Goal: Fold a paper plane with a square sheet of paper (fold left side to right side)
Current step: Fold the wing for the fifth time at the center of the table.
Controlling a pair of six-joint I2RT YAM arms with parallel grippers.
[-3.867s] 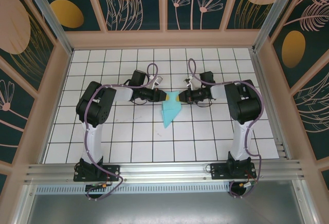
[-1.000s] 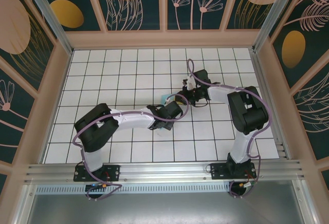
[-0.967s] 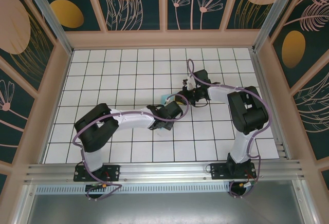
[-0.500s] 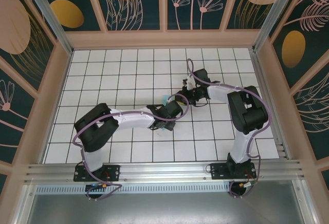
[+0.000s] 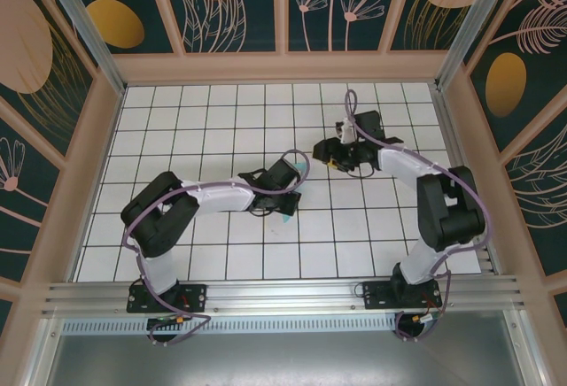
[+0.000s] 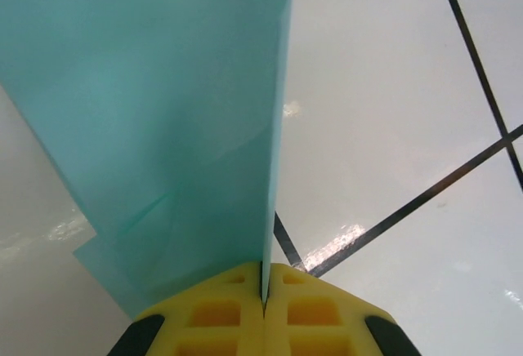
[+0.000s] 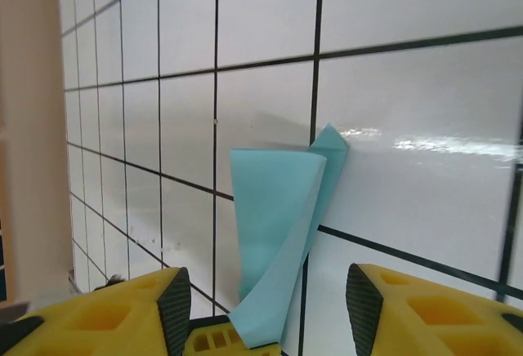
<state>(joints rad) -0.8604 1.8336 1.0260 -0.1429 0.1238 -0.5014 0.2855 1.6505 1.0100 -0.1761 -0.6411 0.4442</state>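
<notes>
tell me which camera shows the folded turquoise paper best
Right wrist: the paper shows most of its folded, pointed outline against the tiles. Left wrist is too close, just a flat panel pinched in the shut left pincer. Top external shows small slivers beside that pincer.

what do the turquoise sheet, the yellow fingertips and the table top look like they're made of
Turquoise sheet: thin matte paper; it holds sharp creases and shows as a hairline edge pinched in the left hand.
Yellow fingertips: likely moulded plastic or rubber, dull, with recessed pockets.
Table top: glossy white, perhaps board or laminate; it mirrors the lights between black grid lines.
</notes>
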